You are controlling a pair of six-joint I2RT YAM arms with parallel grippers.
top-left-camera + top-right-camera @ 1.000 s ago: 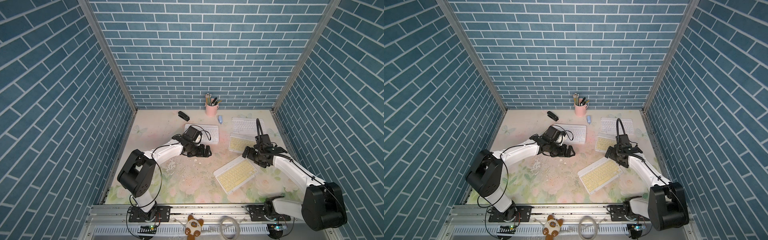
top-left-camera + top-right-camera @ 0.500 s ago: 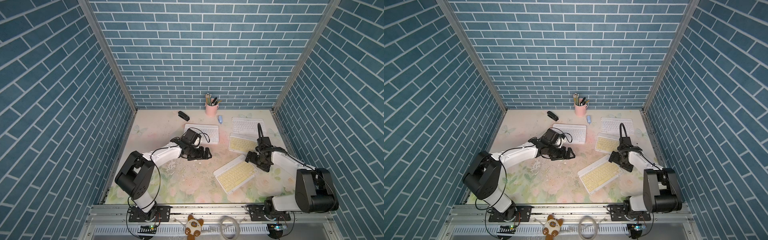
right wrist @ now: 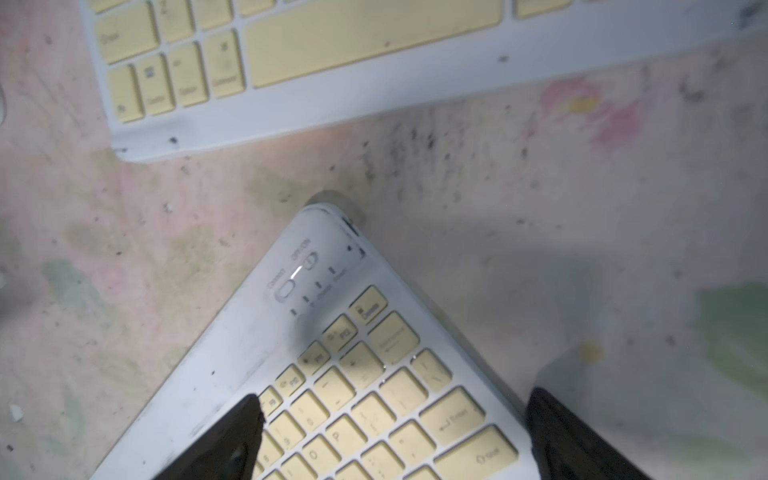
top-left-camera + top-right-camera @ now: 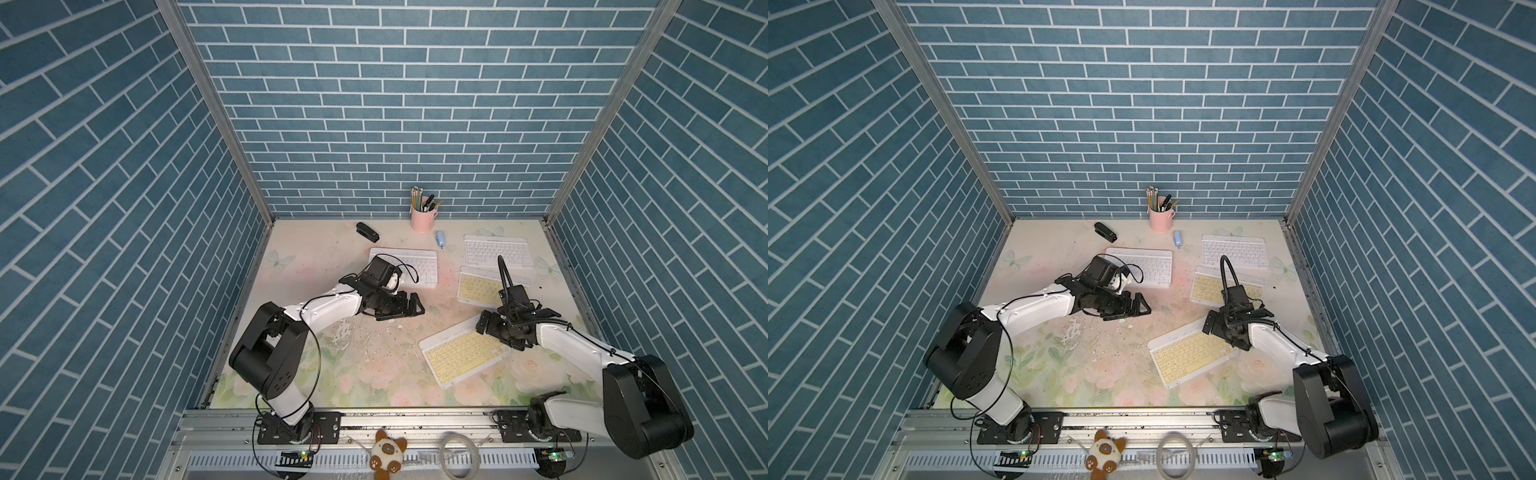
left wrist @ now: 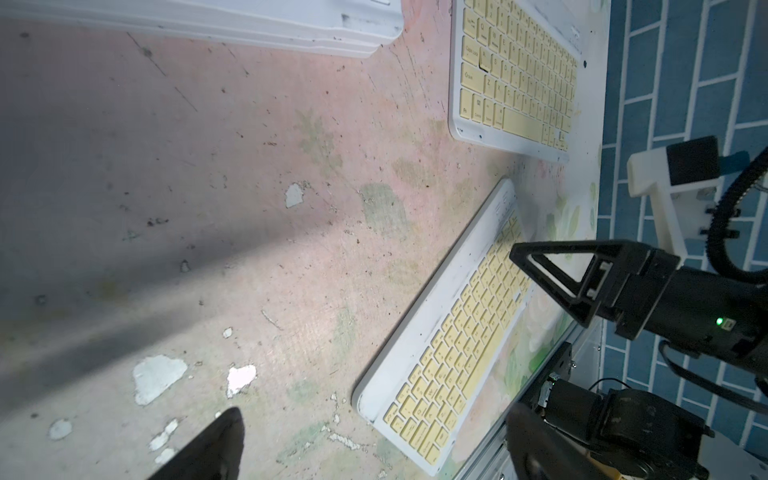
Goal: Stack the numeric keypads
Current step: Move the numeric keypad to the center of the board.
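Progress is partial. A white pile (image 4: 405, 266) stands at the back centre of the worktop (image 4: 316, 257). Its layered edge in the left wrist view shows several keypads already stacked.

Three remain out:
- a white keypad (image 4: 496, 249) in the back right corner
- a yellow keypad (image 4: 476, 286) just in front of it
- a skewed yellow keypad (image 4: 459, 357) nearer the front right

The right gripper (image 4: 496, 332) has its jaws wide apart, straddling the skewed yellow keypad's far right corner. Nothing is gripped, and contact cannot be told. The left gripper (image 4: 409, 307) is spread wide and empty, over bare worktop near the middle.

Against a second ago, the right gripper has come forward onto that corner, jaws no narrower. The left gripper has barely shifted. The skewed yellow keypad has shifted a little to the left.
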